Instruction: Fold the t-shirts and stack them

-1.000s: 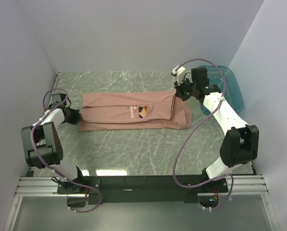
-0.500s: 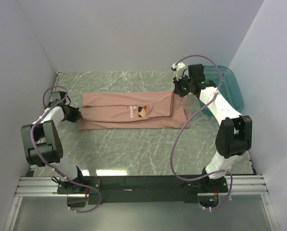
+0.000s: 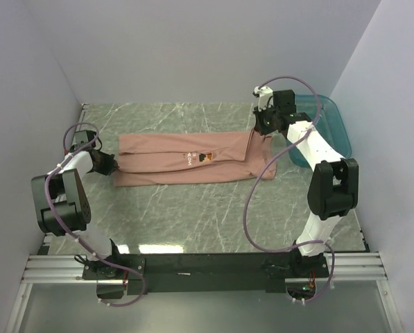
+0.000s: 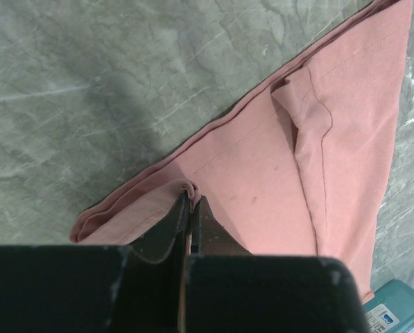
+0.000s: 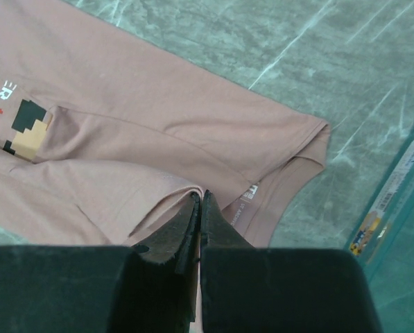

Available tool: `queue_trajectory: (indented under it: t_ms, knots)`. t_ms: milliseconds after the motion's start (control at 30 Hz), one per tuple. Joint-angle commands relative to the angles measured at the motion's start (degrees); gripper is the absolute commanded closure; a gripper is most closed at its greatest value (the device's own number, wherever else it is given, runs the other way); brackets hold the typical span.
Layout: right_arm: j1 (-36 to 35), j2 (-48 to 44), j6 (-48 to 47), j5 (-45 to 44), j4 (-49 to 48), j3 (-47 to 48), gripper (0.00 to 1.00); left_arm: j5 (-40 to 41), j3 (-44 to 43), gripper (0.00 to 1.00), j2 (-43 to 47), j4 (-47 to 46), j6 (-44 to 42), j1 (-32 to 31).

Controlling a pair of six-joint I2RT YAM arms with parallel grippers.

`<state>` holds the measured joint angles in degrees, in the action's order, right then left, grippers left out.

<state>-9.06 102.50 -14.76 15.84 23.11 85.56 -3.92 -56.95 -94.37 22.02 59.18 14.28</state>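
Observation:
One salmon-pink t-shirt (image 3: pixel 172 163) lies as a long folded strip across the table, its small print (image 3: pixel 205 157) facing up. My left gripper (image 3: pixel 111 165) is at the strip's left end, shut on a pinch of the hem; the left wrist view shows the t-shirt (image 4: pixel 262 166) bunched at the left gripper (image 4: pixel 191 200). My right gripper (image 3: pixel 262 130) is at the back right corner by the collar. The right wrist view shows the right gripper (image 5: pixel 200 198) shut on a fold of the t-shirt (image 5: pixel 158 125), beside the neck label.
A teal plastic bin (image 3: pixel 331 128) stands at the back right, close behind the right arm; its edge shows as the bin (image 5: pixel 401 229) in the right wrist view. Grey walls enclose the marble table (image 3: pixel 193 215) at the left, back and right.
The right gripper has moved toward the back wall with the shirt's right end, drawing that end in. The left gripper has crept slightly back and left, holding its end.

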Motion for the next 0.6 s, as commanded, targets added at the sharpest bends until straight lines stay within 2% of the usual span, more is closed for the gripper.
queue_trajectory:
  t_ms: [0, 567]
  knots:
    - [0.3, 1.3, 1.8, -0.9, -1.7, 3.5, 1.0, -0.5, -2.7, 1.0, -1.0, -0.7, -1.5, 0.4]
    - [0.8, 3.9, 2.1, -3.4, -1.8, 4.7, 1.0, -1.4, -5.3, 1.0, -4.2, -0.8, -3.7, 0.4]
